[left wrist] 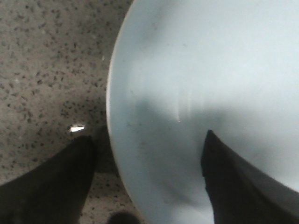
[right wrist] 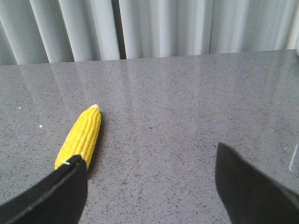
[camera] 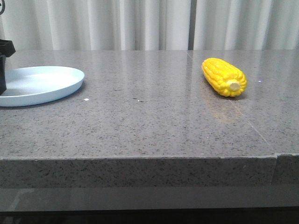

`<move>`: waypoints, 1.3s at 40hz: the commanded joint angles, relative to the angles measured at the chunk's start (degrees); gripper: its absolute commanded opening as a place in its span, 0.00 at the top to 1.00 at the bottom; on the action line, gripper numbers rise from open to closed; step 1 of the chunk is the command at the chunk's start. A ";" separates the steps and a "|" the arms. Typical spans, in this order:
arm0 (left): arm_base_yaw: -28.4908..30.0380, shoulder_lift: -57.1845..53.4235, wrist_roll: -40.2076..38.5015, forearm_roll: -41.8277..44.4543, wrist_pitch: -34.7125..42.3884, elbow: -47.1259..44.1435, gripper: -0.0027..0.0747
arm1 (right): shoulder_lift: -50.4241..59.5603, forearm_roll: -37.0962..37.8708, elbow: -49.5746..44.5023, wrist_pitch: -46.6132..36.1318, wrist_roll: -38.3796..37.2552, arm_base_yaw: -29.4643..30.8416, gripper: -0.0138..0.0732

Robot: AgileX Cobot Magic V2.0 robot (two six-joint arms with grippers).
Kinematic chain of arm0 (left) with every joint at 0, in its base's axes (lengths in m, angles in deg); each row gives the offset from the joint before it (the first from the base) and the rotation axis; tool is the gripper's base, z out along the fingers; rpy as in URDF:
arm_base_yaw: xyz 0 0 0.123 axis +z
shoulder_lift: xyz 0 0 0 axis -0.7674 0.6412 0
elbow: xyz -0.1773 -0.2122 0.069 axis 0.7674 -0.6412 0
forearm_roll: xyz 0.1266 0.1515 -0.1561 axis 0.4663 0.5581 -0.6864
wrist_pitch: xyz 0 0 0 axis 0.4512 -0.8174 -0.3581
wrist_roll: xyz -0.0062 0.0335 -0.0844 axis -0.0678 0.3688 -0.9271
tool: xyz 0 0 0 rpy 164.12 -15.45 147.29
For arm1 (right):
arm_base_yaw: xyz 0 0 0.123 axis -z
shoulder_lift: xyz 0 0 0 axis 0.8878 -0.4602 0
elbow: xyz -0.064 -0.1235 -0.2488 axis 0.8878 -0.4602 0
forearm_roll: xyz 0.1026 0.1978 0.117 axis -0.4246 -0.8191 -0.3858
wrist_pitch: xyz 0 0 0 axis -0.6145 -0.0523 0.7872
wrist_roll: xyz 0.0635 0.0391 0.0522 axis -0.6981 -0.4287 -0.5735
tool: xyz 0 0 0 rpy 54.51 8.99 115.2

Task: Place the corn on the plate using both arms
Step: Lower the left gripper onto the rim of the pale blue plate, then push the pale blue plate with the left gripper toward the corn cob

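The yellow corn (camera: 224,76) lies on the grey stone table at the right, its cream stub end toward the front. It also shows in the right wrist view (right wrist: 81,136), beside one finger. My right gripper (right wrist: 149,163) is open and empty above bare table, the corn just off to one side of it. The pale blue plate (camera: 39,84) sits at the far left. My left gripper (left wrist: 147,140) is open, low over the plate's rim (left wrist: 112,93), one finger over the plate and one over the table. Only a dark bit of the left arm (camera: 3,60) shows in the front view.
The table's front edge (camera: 140,158) runs across the front view, with a seam at the right (camera: 275,161). White curtains (camera: 149,23) hang behind the table. A small white speck (camera: 86,99) lies next to the plate.
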State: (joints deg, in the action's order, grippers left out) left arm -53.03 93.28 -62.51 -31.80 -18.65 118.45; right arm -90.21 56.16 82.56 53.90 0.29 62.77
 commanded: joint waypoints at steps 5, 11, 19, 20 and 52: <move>-0.27 -2.07 -0.32 -1.17 2.10 1.64 0.74 | -0.78 -0.04 1.99 -4.72 0.47 0.42 0.16; -0.27 -2.07 -0.32 -1.51 2.40 1.64 0.95 | -0.78 -0.04 1.99 -4.72 0.47 0.42 0.16; -0.27 -3.56 0.00 -5.55 3.68 3.53 0.99 | -0.78 -0.04 1.99 -4.72 0.47 0.42 0.16; -0.41 -3.83 1.43 -6.95 3.68 3.98 0.99 | -0.78 -0.04 1.99 -4.72 0.47 0.42 0.16; -14.63 4.37 6.79 -21.81 5.32 14.01 0.99 | -0.78 -0.04 1.99 -4.72 0.47 0.42 0.16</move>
State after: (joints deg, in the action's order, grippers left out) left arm -67.32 99.57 -55.85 -51.73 -15.75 130.47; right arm -90.21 56.06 82.56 53.90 0.29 62.77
